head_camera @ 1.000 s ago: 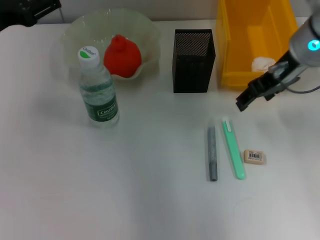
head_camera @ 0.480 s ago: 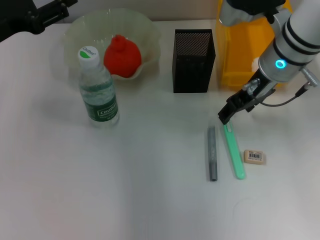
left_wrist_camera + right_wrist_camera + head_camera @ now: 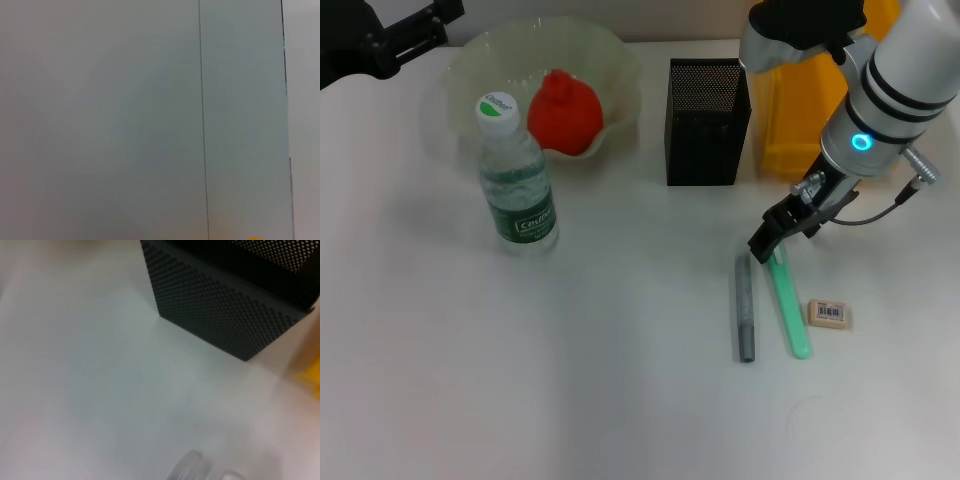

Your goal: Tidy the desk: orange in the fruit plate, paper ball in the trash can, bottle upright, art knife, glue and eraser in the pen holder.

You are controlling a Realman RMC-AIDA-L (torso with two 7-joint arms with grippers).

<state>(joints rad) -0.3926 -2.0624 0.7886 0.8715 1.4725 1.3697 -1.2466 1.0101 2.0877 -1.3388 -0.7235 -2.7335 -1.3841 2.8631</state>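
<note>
The orange (image 3: 563, 112) lies in the pale-green fruit plate (image 3: 480, 58) at the back left. The bottle (image 3: 516, 180) stands upright in front of the plate. The black mesh pen holder (image 3: 707, 122) stands at back centre and also shows in the right wrist view (image 3: 225, 305). The yellow trash can (image 3: 790, 120) is to its right. The paper ball is hidden behind my right arm. A grey glue stick (image 3: 745, 306), the green art knife (image 3: 788, 303) and the eraser (image 3: 829, 313) lie side by side on the table. My right gripper (image 3: 767, 244) hovers at the far ends of the glue stick and the knife.
My left arm (image 3: 410, 35) is parked at the back left corner, left of the plate. The white table (image 3: 570, 380) stretches bare across the front and left. The left wrist view shows only a plain pale surface.
My right gripper has moved from the front of the trash can leftward and toward me, down to the far ends of the knife and glue stick. The left arm has barely moved.
</note>
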